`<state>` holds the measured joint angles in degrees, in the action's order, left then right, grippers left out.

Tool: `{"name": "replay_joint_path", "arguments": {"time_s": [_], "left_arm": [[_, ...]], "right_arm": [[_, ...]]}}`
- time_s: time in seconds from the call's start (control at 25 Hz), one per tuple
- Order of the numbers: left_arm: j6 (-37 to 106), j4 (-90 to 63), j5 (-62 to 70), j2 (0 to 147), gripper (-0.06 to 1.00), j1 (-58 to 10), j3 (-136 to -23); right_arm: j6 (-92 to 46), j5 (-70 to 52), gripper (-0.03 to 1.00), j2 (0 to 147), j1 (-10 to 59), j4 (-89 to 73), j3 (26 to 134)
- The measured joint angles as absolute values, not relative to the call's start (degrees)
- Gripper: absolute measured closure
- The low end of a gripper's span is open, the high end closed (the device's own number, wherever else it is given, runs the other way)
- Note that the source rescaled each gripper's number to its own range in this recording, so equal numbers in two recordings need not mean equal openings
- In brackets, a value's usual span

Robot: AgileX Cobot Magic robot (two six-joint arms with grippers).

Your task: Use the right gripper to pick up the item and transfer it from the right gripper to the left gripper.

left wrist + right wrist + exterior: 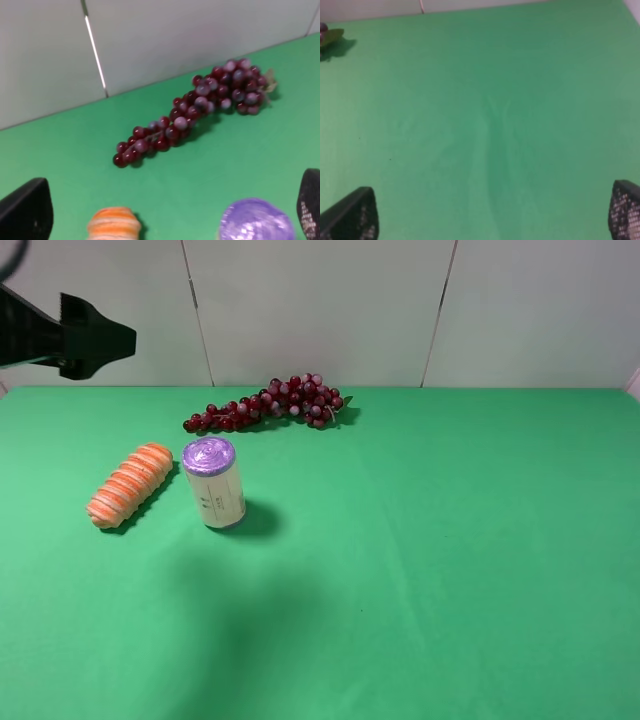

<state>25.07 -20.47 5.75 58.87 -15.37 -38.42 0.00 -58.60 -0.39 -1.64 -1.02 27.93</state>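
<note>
The item [130, 485], an orange loaf-shaped toy with cream spiral ridges, lies on the green cloth at the left; its end also shows in the left wrist view [114, 222]. My left gripper [118, 340] hangs high at the far left, above and behind the item. In its own wrist view the left gripper [175, 200] is open with nothing between its fingers. The right gripper [490, 200] is out of the exterior view. Its wrist view shows it open over bare cloth, holding nothing.
A cream can with a purple lid [213, 483] stands right beside the item, and its lid also shows in the left wrist view [255, 220]. A dark red grape bunch [268, 403] lies behind, near the white back wall [320, 300]. Green cloth [450, 560] covers the table.
</note>
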Motion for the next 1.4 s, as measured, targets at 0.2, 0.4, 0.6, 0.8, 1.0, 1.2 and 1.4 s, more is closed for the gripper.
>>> {"name": "replay_joint_path", "arguments": {"time_s": [0.2, 0.4, 0.6, 0.8, 1.0, 1.2, 1.4], "left_arm": [[21.41, -16.49, 13.27, 52.02, -0.06, -15.37, -38.46], [11.84, -7.67, 22.31, 43.45, -0.06, -15.37, -38.46], [3.57, 1.51, 32.76, 37.21, -0.06, -15.37, -38.46], [1.34, 4.75, 40.07, 31.14, -0.06, -15.37, -38.46], [1.23, 4.92, 47.90, 24.34, -0.06, -15.37, -38.46], [1.16, 4.86, 56.97, 18.86, -0.06, -15.37, -37.72], [1.16, 2.75, 59.03, 11.35, -0.06, -15.37, -32.95]], "right_arm": [[0.00, -58.60, -0.03, -0.39, -1.64, -1.02, 27.93], [0.00, -58.60, -0.03, -0.39, -1.64, -1.02, 27.93], [0.00, -58.60, -0.03, -0.39, -1.64, -1.02, 27.93], [0.00, -58.60, -0.03, -0.39, -1.64, -1.02, 27.93], [0.00, -58.60, -0.03, -0.39, -1.64, -1.02, 27.93], [0.00, -58.60, -0.03, -0.39, -1.64, -1.02, 27.93], [0.00, -58.60, -0.03, -0.39, -1.64, -1.02, 27.93]]}}
